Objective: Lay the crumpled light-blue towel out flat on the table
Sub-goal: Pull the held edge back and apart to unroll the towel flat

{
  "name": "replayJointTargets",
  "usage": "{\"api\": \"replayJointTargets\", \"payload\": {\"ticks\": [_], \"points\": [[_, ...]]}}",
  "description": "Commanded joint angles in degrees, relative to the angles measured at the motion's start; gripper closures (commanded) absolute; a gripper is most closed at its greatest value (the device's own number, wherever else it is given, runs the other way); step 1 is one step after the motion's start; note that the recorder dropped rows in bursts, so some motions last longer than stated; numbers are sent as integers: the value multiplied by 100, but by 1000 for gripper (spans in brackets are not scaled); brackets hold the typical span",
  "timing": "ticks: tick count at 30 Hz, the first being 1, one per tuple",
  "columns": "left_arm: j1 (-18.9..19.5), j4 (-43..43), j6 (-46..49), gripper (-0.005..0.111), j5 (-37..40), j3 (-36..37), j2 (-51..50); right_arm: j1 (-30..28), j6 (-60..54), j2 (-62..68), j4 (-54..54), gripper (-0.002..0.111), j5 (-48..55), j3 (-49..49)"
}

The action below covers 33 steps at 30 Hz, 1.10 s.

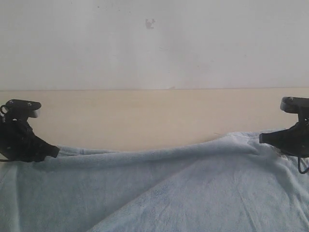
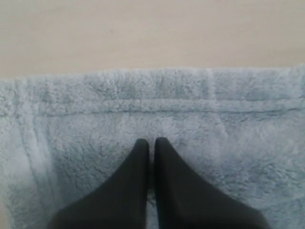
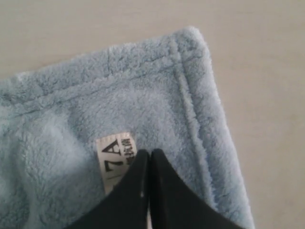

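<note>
Broadly, the towel [image 1: 159, 193] fills the 6 o'clock half of the exterior view. Its long axis runs from 9 o'clock to 3 o'clock, and bare table [image 1: 145, 116] lies beyond its far hem toward 12 o'clock.

The 2 arms sit at opposite ends of that hem. The left gripper [image 1: 54, 152] is at 9 o'clock and the right gripper [image 1: 264, 138] at 3 o'clock, each over a far corner. Both have their fingers pressed tight together, tips down on the fleece. I cannot tell whether any pile is nipped between them or whether they only rest on top.

The left wrist view shows the stitched hem [image 2: 157, 105] lying straight and flat just past the fingertips. The right wrist view shows a squared corner, with the white tag [image 3: 113, 160] touching the fingertips.

The cloth is not flat yet. 1 raised fold crosses it from about 7 o'clock up toward 2 o'clock and ends close to the right gripper. The far edge also sags between the 2 grippers.

By my reading, the coming move turns on that 9-to-3 axis. Tension along it, or a pull toward 12 o'clock, should open the fold, and the right arm is the nearer of the 2 to it.
</note>
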State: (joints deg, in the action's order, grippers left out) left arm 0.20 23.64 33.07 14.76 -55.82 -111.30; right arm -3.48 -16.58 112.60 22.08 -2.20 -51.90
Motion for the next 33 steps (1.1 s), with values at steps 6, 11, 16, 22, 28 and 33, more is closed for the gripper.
{"api": "replayJointTargets", "payload": {"ticks": [6, 11, 16, 22, 28, 33], "points": [[21, -164, -3, 103, -812, -23, -310, -65, -435, 33, -38, 108, -438, -19], [21, -274, -3, 103, -1148, -23, -588, -65, -724, 522, -38, 108, -587, -28], [21, -609, -3, 103, -1366, -290, -693, -219, -738, 921, -38, 108, -685, -438], [21, -609, -3, 103, -1003, -825, -741, -797, -687, 1201, 0, 108, 796, -1342], [21, -568, -134, 103, -1108, -829, -546, -782, -515, 814, 157, 108, 771, -1342], [21, -398, -354, 103, -1326, -829, -520, -782, -131, 519, 174, 108, 677, -1342]]}}
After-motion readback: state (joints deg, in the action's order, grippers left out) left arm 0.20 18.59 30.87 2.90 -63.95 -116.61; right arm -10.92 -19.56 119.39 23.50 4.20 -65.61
